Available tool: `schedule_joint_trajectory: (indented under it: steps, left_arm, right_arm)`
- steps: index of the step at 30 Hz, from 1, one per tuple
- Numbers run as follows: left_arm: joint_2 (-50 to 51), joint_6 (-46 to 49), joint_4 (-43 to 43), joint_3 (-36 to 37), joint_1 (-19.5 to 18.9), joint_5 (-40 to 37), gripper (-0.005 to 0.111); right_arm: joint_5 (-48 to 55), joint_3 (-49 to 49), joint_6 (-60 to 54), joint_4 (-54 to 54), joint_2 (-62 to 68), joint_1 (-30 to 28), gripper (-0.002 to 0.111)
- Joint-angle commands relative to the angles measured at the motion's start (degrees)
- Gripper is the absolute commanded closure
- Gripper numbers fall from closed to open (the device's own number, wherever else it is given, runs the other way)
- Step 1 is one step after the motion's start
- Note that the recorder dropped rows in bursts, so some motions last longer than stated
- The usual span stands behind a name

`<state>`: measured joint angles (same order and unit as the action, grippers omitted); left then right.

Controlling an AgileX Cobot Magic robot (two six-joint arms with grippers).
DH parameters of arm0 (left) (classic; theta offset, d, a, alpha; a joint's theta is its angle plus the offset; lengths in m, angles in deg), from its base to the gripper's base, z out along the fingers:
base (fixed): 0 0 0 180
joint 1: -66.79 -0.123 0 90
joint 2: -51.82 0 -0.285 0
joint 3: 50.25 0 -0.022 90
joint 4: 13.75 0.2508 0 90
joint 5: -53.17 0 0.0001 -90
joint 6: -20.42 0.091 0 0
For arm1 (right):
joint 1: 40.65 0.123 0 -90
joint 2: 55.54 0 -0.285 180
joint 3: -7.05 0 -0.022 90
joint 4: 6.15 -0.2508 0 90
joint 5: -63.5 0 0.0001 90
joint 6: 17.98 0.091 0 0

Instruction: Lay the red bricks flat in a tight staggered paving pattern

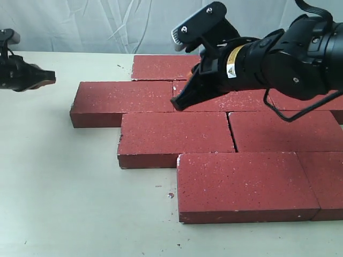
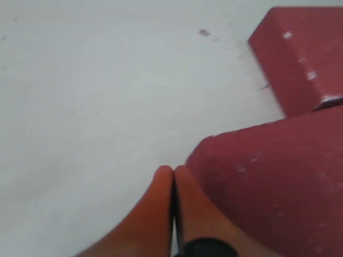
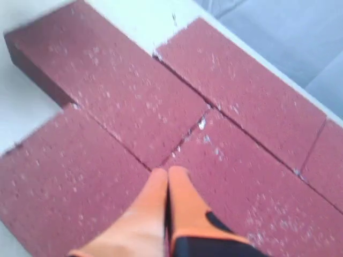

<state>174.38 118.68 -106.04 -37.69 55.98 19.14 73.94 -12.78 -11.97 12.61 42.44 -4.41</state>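
Several red bricks point(image 1: 177, 131) lie flat on the table in staggered rows, edges close together; the front brick point(image 1: 244, 184) is nearest. My right gripper point(image 1: 179, 103) hovers well above the bricks with its orange fingers pressed together, empty. In the right wrist view its fingertips point(image 3: 168, 172) point at a joint where bricks point(image 3: 115, 101) meet. My left gripper point(image 1: 47, 78) hangs shut at the far left, away from the bricks and holding nothing. The left wrist view shows that gripper point(image 2: 173, 170) over bare table next to a brick corner point(image 2: 278, 182).
The pale table point(image 1: 64, 187) stretches left and in front of the bricks. A white wrinkled backdrop point(image 1: 80, 24) runs behind the table. The brick rows continue past the right edge of the exterior view.
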Motion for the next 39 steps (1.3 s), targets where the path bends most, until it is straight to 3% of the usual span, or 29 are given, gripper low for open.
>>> schedule_joint_trajectory:
  steps: [1, 4, 8, 11, 12, 14, 18, 21, 24, 29, 39]
  left_arm:
    - [-3.66, -0.62, -2.88, 0.49, 3.06, -4.23, 0.107]
    - [-4.26, -0.62, -7.66, 0.49, 5.36, -2.98, 0.107]
    - [-6.01, -7.22, -3.08, 0.49, 8.42, 0.22, 0.107]
    - [-9.67, -21.52, 17.62, 0.49, 12.01, 9.7, 0.107]
    - [-11.33, -29.32, 28.59, 0.49, 13.0, 11.75, 0.107]
    - [-13.49, -42.79, 42.69, 0.49, 14.0, 12.54, 0.107]
    - [-18.83, -62.12, 64.64, 0.49, 14.42, 5.53, 0.107]
    - [-22.89, -71.48, 77.11, 0.49, 14.42, -2.02, 0.107]
    - [-27.22, -77.88, 85.62, 0.49, 14.42, -8.01, 0.107]
    - [-34.58, -81.76, 92.29, 0.49, 14.42, -11.95, 0.107]
    - [-49.57, -81.76, 92.95, 8.99, 14.42, -2.42, 0.107]
  right_arm:
    - [-7.61, 1.25, -0.58, -0.54, 1.83, 0.42, 0.109]
    - [-4.29, 4.76, -0.58, -0.44, 3.44, 0.29, 0.109]
    - [10.7, 11.2, -3.98, 0.28, 4.41, 0.29, 0.109]
    - [25.67, 15.26, -9.55, 0.28, 4.41, 0.29, 0.109]
    - [30.63, 16.5, -10.78, 0.28, 4.41, 0.29, 0.109]
    - [37.77, 17.96, -11.94, 0.28, 4.31, -0.28, 0.109]
    - [46.36, 18.56, -12.05, 0.82, 3.29, -3.87, 0.109]
    - [50.28, 18.56, -12.05, -0.62, 1.79, -8.56, 0.109]
    - [51.48, 18.56, -11.81, -1.77, -0.09, -14.08, 0.109]
    - [47.13, 15.01, -6.01, -2.21, -6.12, -22.9, 0.109]
    - [31.19, 0.93, -1.57, -2.92, -21.2, -33.66, 0.109]
